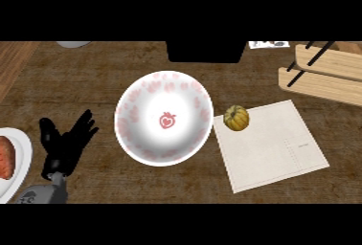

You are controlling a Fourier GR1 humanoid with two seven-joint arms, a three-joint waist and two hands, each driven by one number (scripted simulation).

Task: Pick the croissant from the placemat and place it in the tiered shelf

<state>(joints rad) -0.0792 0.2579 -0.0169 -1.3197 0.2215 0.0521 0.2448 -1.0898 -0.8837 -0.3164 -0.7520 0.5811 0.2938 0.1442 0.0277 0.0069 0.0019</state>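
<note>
One robot hand (65, 143) shows, the left one, low at the left of the head view. It rests over the desk (84, 67), fingers straight and spread apart, pointing toward the far side, holding nothing. Its grey forearm comes in from the near edge below it. The right robot hand is out of view.

The croissant (237, 117), a small golden-brown lump, sits on the far left corner of the placemat (276, 148), right at the mat's edge. The placemat is a pale, tilted rectangle lying flat on the desk at right of centre. Just left of the croissant lies a large white bowl (164, 143) with pink markings round its rim and a small red figure in its middle; the bowl's right rim comes very close to the croissant and the mat's left edge, and whether they touch cannot be told.

The shelf (326, 76), pale wood with dark uprights, stands at the far right, well apart from the croissant. Its tiers are partly cut off by the view's edge.

At the near left edge a white plate (21, 158) holds a reddish piece of food (5, 158), just left of the robot hand. A dark block (205, 51) stands at the far middle.
</note>
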